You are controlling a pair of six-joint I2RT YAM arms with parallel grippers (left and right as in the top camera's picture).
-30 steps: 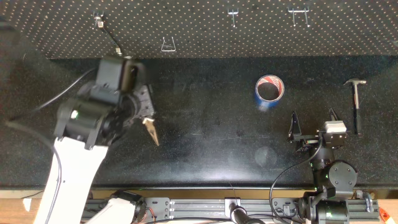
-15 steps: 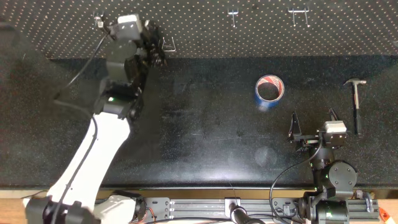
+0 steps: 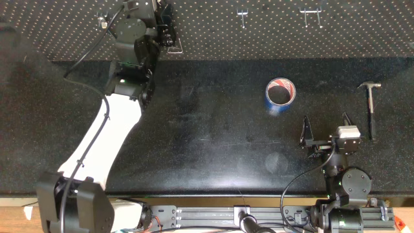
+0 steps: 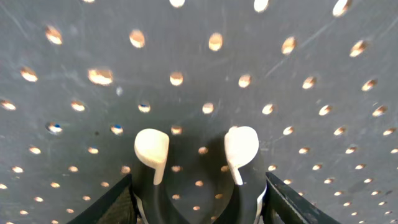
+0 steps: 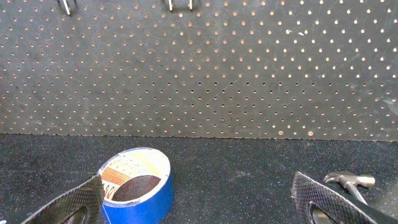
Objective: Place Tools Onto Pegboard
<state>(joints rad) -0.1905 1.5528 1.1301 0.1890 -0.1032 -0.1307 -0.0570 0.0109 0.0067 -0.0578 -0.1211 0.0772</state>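
While the hanging step is in hand, the top view shows the left gripper at eleven o'clock against the pegboard, beside a wire hook. The tape roll waits at two o'clock and the hammer at three.

In the left wrist view the jaws are spread wide and seem to clamp a two-pronged cream-tipped tool close to the board. Next, I judge, it must be seated on the hook.

In the right wrist view the right gripper gapes, holding nothing.

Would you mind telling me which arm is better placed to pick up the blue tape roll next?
The right, most likely: the right gripper is open and sits near the blue tape roll and the hammer, while the left gripper is up at the pegboard, well away from both.
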